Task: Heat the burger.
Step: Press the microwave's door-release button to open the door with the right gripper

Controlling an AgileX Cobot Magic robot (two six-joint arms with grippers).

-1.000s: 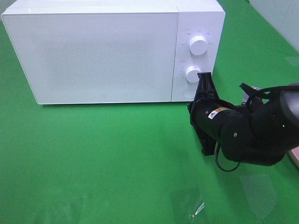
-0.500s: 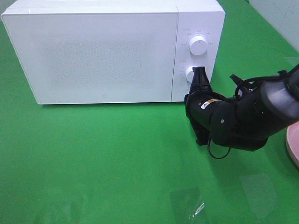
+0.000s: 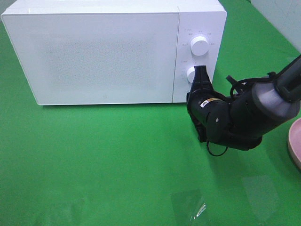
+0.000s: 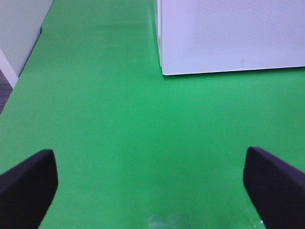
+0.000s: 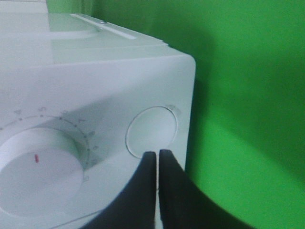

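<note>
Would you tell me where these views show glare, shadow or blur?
Exterior high: sharp, a white glare streak on the green cloth. Right wrist: the right gripper is soft, and shadow crosses the microwave. Left wrist: the left gripper is sharp.

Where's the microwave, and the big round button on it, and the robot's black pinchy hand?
microwave [image 3: 94, 52], high camera view, the middle of its white door.
round button [image 5: 151, 130], right wrist view, the flat middle of the button.
right gripper [image 5: 157, 155], right wrist view, the tips of its shut fingers.
</note>
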